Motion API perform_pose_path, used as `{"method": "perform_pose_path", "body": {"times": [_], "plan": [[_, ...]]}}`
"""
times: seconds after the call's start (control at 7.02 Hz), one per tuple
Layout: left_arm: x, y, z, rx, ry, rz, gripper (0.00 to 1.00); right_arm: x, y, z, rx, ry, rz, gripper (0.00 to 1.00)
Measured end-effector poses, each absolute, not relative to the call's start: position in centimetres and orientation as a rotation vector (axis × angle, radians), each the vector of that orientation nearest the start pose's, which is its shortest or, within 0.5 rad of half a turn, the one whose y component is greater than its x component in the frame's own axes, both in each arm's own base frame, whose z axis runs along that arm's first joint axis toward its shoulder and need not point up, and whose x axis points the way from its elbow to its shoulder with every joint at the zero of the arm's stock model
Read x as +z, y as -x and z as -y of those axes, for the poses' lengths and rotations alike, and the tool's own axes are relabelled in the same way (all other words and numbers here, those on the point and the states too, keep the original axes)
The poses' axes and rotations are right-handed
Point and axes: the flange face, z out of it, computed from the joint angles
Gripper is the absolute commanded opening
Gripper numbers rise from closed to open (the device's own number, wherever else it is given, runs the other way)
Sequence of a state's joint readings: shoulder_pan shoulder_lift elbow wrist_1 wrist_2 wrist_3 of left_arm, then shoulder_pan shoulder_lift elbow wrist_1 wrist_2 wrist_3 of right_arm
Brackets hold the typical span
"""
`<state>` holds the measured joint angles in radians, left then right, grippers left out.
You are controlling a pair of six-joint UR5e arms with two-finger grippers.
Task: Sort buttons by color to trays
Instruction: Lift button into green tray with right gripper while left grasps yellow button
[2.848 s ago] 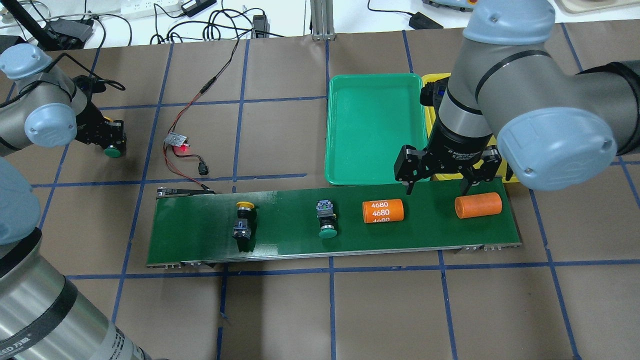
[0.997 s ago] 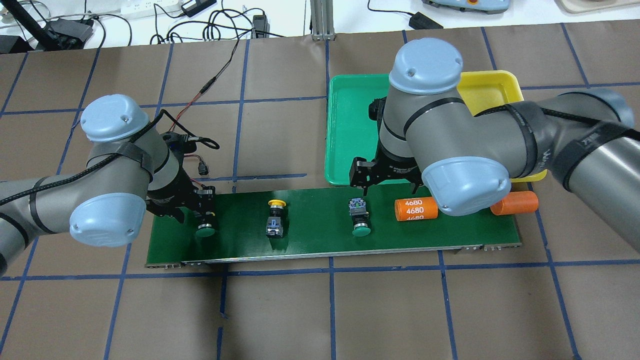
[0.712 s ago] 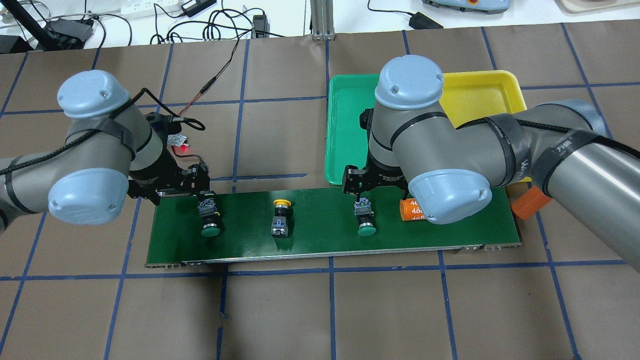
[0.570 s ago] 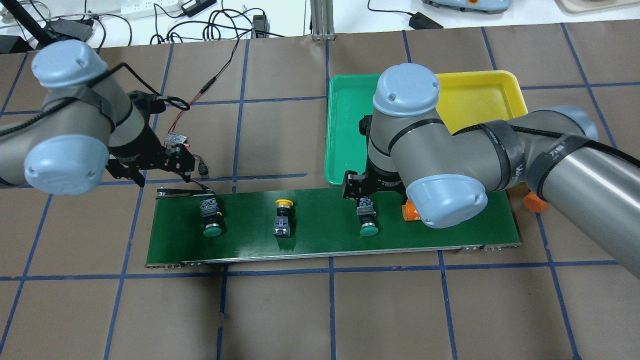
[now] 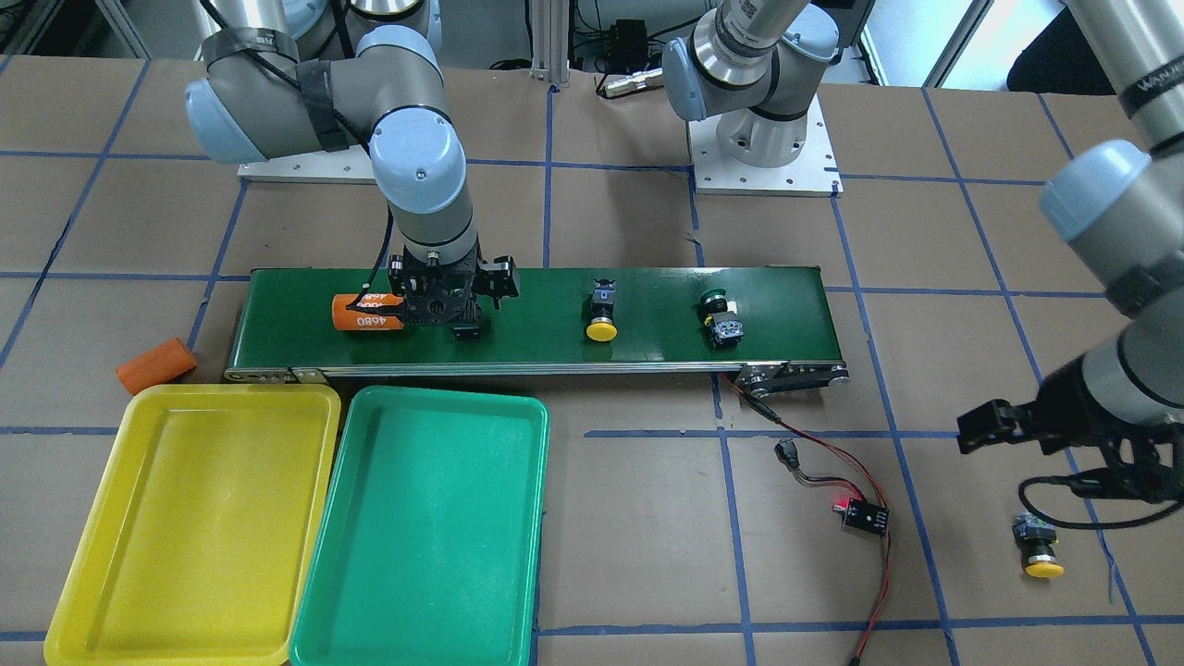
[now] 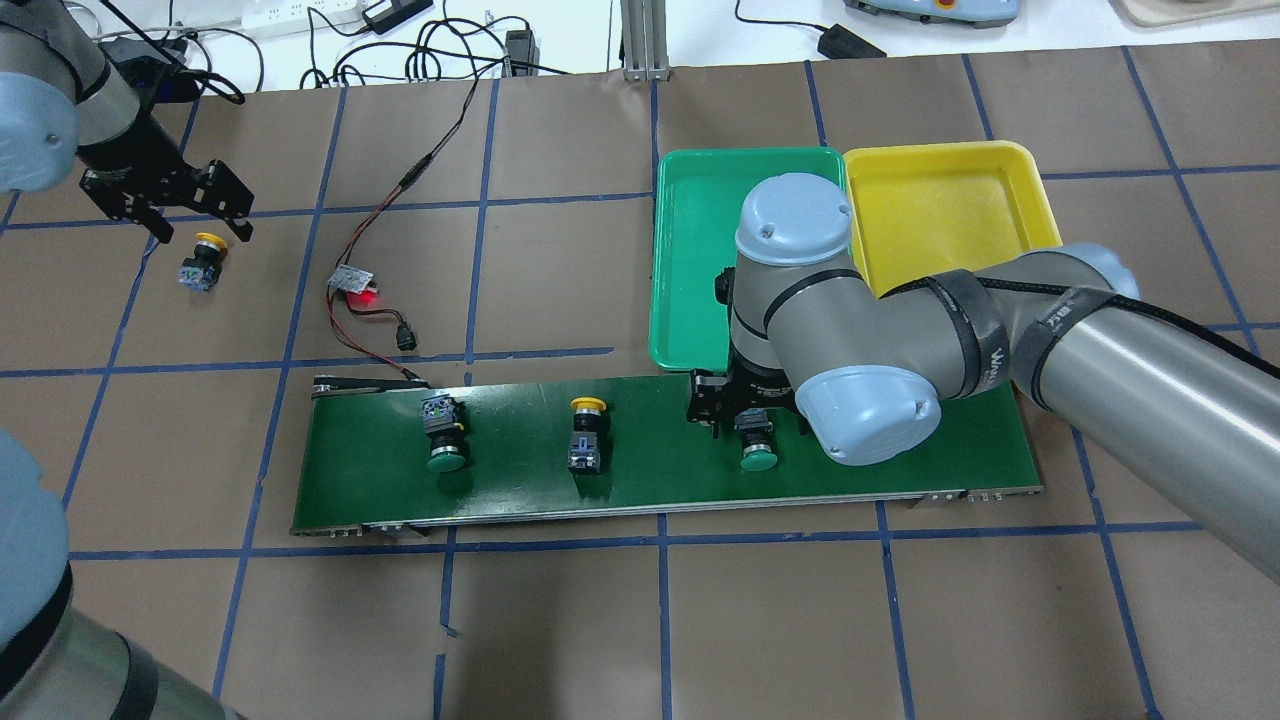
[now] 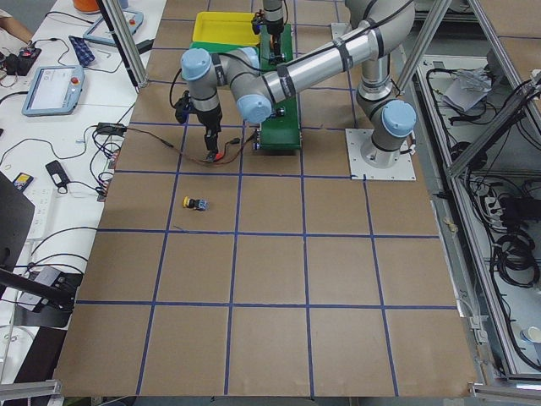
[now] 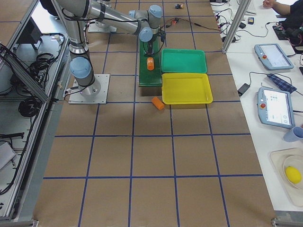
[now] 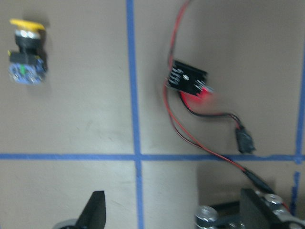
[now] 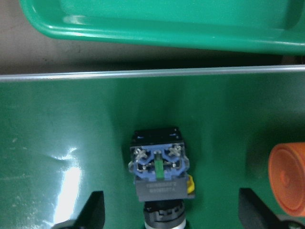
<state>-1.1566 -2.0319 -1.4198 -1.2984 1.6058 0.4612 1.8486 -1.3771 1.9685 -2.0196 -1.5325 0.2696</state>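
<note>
Three buttons lie on the dark-green belt: a green one at the left, a yellow one in the middle, and a green one to the right. My right gripper is open, low over that right green button, with one finger on each side and not touching. A second yellow button lies on the table at the far left. My left gripper is open and empty high above it. The green tray and yellow tray behind the belt hold nothing.
The orange cylinder marked 4680 lies on the belt right beside my right gripper. A plain orange cylinder lies on the table off the belt's end, near the yellow tray. A small board with a red light and wires lies behind the belt's left end.
My left arm has left a green button on the belt and swung back-left over the yellow button. The belt's things have moved right; the plain cylinder dropped off. My right gripper lowered.
</note>
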Motion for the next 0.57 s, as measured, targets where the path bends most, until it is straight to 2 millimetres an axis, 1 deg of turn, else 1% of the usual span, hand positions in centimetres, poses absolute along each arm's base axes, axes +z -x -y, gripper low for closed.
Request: {"method": "perform_pose_path", "body": {"times": [0.14, 0.28, 0.43, 0.57], "plan": [[29.6, -19.1, 67.6, 0.067, -0.147, -3.125, 1.0, 24.4, -26.4, 43.7, 0.246, 0.002, -3.137, 0.0], [27.1, -22.0, 69.3, 0.06, -0.195, -3.122, 1.0, 24.2, -26.0, 44.0, 0.263, -0.014, -3.137, 0.0], [24.6, -23.6, 70.2, 0.079, -0.213, -3.127, 1.0, 24.2, -25.5, 44.2, 0.267, -0.023, -3.137, 0.0], [22.5, -24.2, 70.7, 0.107, -0.221, -3.133, 1.0, 24.5, -25.3, 44.4, 0.261, -0.028, -3.136, 0.0]]}}
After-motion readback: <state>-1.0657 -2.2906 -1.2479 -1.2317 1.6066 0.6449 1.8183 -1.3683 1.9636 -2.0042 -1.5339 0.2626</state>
